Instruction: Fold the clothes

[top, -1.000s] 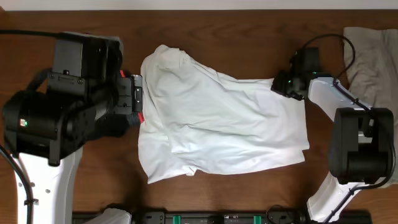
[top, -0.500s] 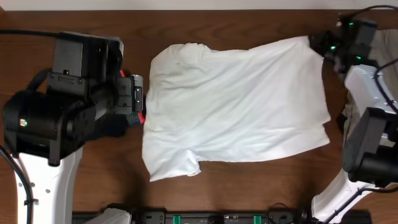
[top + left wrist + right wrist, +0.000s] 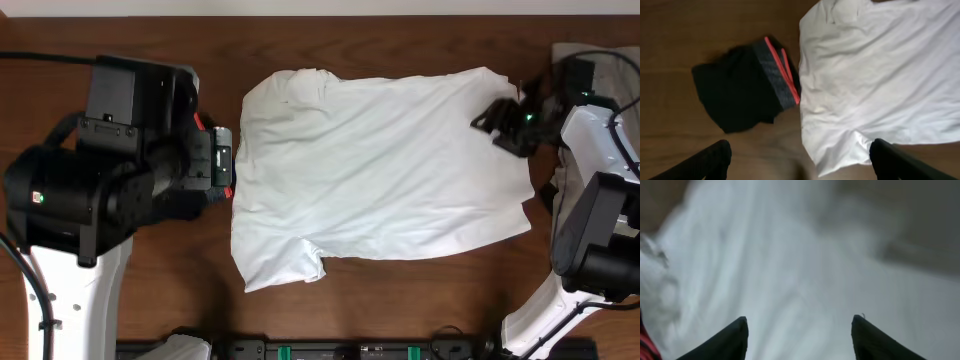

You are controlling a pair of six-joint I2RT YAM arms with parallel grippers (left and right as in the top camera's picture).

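Note:
The white T-shirt (image 3: 380, 170) lies spread nearly flat in the middle of the wooden table, its lower-left sleeve (image 3: 280, 270) folded under. My right gripper (image 3: 505, 118) hovers open over the shirt's far right corner, and the right wrist view shows only white cloth below its empty gripper (image 3: 799, 330). The left gripper (image 3: 222, 162) stands beside the shirt's left edge. In the left wrist view the left gripper (image 3: 800, 162) is open wide above bare wood, with the black shorts (image 3: 740, 95) and their grey-red waistband against the shirt (image 3: 880, 75). A beige-grey garment (image 3: 620, 60) lies at the far right.
The bulky left arm (image 3: 90, 190) covers the table's left side and hides the shorts from overhead. The right arm reaches in from the front edge, at the right. A black rail (image 3: 350, 350) runs along the front edge.
The right gripper pulled the shirt's bunched corner out to the far right, spreading it flat, then let go, opened and drew back slightly. The left arm hardly moved.

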